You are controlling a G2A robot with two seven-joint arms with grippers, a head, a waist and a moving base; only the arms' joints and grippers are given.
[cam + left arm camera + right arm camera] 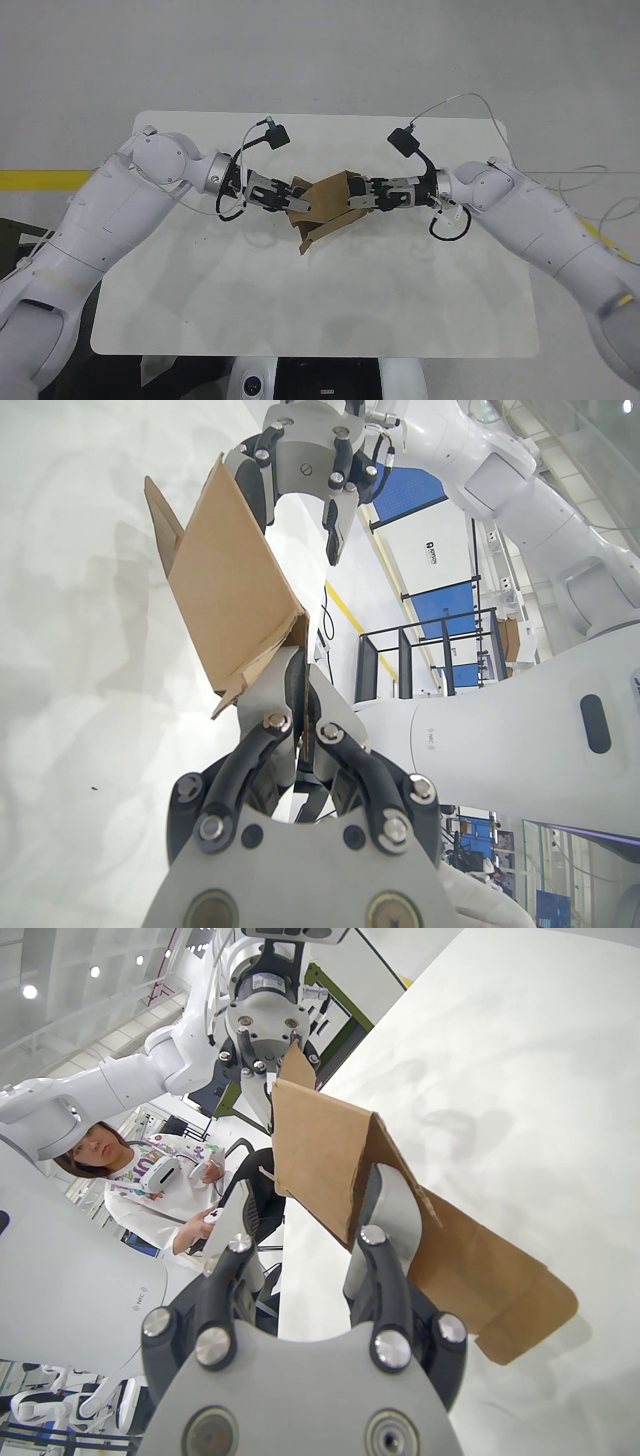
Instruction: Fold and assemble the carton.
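Note:
A brown carton (325, 205), partly folded with loose flaps, is held above the middle of the white table (400, 300). My left gripper (290, 197) comes in from the left side and is shut on a flap edge of the carton (230, 590), as its own view shows (299, 680). My right gripper (355, 195) meets the carton from the opposite side and stands open (310, 1183). One finger (392, 1208) rests against an inner panel of the carton (320, 1148); the other finger (235, 1213) is well apart, outside it. The left gripper (272, 1093) pinches the far end.
The carton's lower flap hangs toward the tabletop (310, 240). Bare table surface lies all around the two grippers. The table's near edge (300, 352) and far edge (320, 113) are well away. Loose cables (470, 100) trail from the right arm.

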